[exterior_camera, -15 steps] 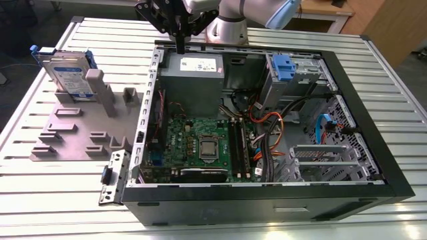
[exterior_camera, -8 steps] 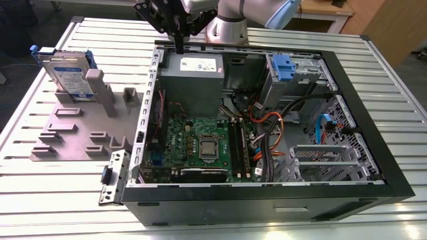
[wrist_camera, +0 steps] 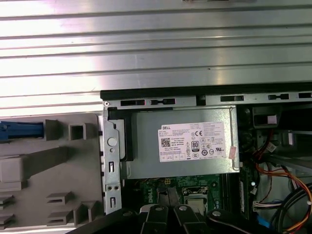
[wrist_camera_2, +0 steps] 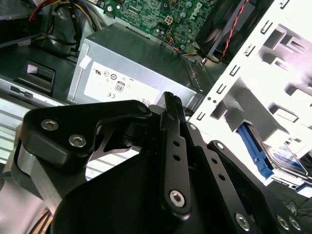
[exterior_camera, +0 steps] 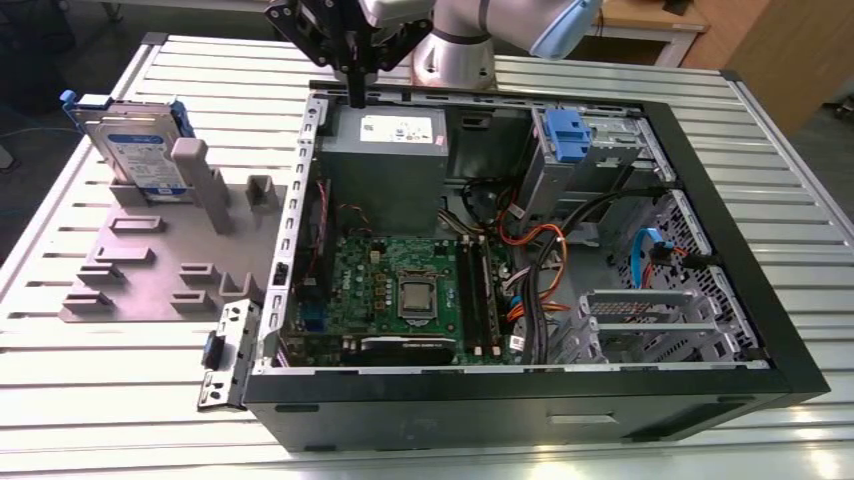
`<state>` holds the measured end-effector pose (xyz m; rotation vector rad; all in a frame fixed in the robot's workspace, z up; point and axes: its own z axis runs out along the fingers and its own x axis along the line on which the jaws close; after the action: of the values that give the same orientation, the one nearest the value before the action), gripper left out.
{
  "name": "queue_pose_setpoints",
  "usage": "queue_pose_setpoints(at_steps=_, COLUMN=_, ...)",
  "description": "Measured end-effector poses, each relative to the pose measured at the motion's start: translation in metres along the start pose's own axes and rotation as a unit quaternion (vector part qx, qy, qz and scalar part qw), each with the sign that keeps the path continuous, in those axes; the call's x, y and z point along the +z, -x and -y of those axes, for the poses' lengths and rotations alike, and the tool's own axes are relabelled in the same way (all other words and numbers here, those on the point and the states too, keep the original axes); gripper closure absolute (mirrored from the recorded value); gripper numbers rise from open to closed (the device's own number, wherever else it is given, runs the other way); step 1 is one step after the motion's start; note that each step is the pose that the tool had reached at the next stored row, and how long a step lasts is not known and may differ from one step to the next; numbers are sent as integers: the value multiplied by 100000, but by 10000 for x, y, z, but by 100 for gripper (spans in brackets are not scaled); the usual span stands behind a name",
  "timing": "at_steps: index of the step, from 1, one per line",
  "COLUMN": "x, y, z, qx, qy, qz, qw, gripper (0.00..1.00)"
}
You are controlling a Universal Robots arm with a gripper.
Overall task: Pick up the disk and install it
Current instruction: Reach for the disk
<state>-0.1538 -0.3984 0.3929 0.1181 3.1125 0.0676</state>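
A ribbed, silver metal desk (exterior_camera: pixel 107 400) carries everything. On it lies a large black tower computer case (exterior_camera: pixel 534 405), side panel off and its inside facing up. To the exterior view's left of the case, just beside its wall, sits a flat grey plastic fixture plate (exterior_camera: pixel 147 260) with raised blocks and slots.

Inside the case, a grey metal power-supply box with a white sticker (exterior_camera: pixel 387 170) fills the far corner nearest the fixture plate. A green circuit board (exterior_camera: pixel 400 290) lies next to it on the nearer side. A small blue plastic latch (exterior_camera: pixel 567 135) sits on a silver cage at the far side, towards the exterior view's right.

The disk (exterior_camera: pixel 134 140), a flat silver hard drive with a white-and-blue label and a blue plastic frame, stands on edge in a holder at the far corner of the fixture plate, outside the case.

The black hand (exterior_camera: pixel 358 92) hangs above the far rim of the case, over the power-supply box and well apart from the disk. Its fingers (wrist_camera_2: pixel 170 114) point down, pressed together with nothing between them.
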Motion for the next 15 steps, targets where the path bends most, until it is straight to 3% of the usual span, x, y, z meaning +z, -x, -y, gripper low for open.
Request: queue_pose_setpoints(at_steps=15, x=0, y=-40, z=3, qx=-4, qy=1, qz=1, qw=100000, gripper=89)
